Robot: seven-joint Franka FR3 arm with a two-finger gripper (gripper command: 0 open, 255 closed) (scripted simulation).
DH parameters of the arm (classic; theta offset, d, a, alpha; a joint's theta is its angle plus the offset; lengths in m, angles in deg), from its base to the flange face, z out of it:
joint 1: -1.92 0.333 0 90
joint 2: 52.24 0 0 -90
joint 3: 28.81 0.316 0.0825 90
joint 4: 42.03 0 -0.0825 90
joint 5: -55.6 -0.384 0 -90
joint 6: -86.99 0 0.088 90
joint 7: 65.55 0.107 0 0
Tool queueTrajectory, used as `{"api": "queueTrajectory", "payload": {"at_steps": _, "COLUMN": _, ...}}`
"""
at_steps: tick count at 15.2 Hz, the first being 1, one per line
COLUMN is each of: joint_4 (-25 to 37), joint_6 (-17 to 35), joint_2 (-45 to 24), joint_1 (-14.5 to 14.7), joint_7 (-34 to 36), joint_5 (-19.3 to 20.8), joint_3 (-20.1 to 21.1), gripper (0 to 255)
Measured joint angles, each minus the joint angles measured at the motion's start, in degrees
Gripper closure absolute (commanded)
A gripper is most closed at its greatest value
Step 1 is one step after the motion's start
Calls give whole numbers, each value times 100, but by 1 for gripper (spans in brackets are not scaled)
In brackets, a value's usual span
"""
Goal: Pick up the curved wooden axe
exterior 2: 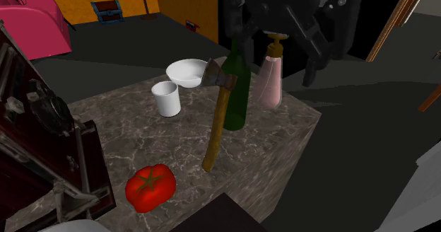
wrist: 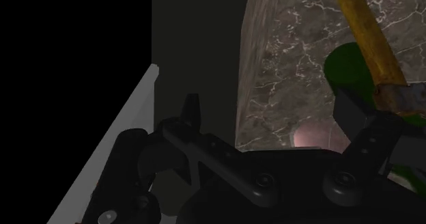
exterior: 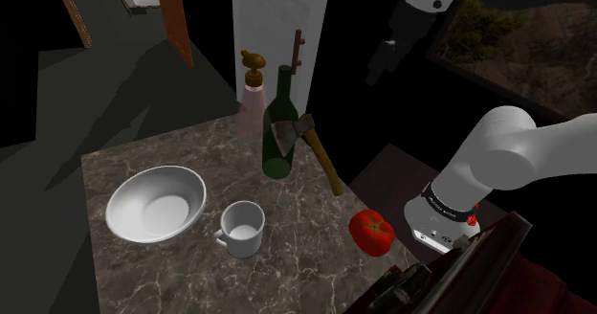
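The axe (exterior: 318, 157) has a curved wooden handle and a grey head. It leans head-up against a dark green bottle (exterior: 280, 121) on the marble table (exterior: 143, 154), with the handle's end resting on the top. In the second exterior view the axe (exterior 2: 215, 124) slants down towards the tomato. My black gripper (exterior 2: 274, 50) hangs open above the table's far edge, over the bottle and the pink soap dispenser (exterior 2: 269, 78). It shows faintly in the shoulder view as the gripper (exterior: 383, 58). The gripper (wrist: 273, 113) has its fingers apart with nothing between them. The axe handle (wrist: 365, 38) lies beyond one fingertip.
A white bowl (exterior: 155, 204) and a white mug (exterior: 242, 228) stand on the shoulder view's left half of the table. A red tomato (exterior: 371, 232) lies near the stand-side edge. The dispenser (exterior: 254, 101) stands just behind the bottle. The stand (exterior 2: 49, 146) borders the table.
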Motion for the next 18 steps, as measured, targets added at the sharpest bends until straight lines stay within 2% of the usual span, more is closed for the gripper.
{"api": "queueTrajectory", "payload": {"at_steps": 8, "joint_4": -1245, "joint_6": 2373, "joint_2": 315, "joint_1": 468, "joint_7": 1016, "joint_5": -281, "joint_3": 1647, "gripper": 0}}
{"api": "queueTrajectory", "payload": {"at_steps": 11, "joint_4": -1517, "joint_6": 3446, "joint_2": 39, "joint_1": 373, "joint_7": 1516, "joint_5": -253, "joint_3": 2455, "gripper": 0}}
{"api": "queueTrajectory", "payload": {"at_steps": 14, "joint_4": -1647, "joint_6": 4320, "joint_2": -206, "joint_1": 141, "joint_7": 2071, "joint_5": -167, "joint_3": 3296, "gripper": 0}}
{"api": "queueTrajectory", "payload": {"at_steps": 18, "joint_4": -1783, "joint_6": 4837, "joint_2": -454, "joint_1": -51, "joint_7": 2342, "joint_5": -157, "joint_3": 3717, "gripper": 0}}
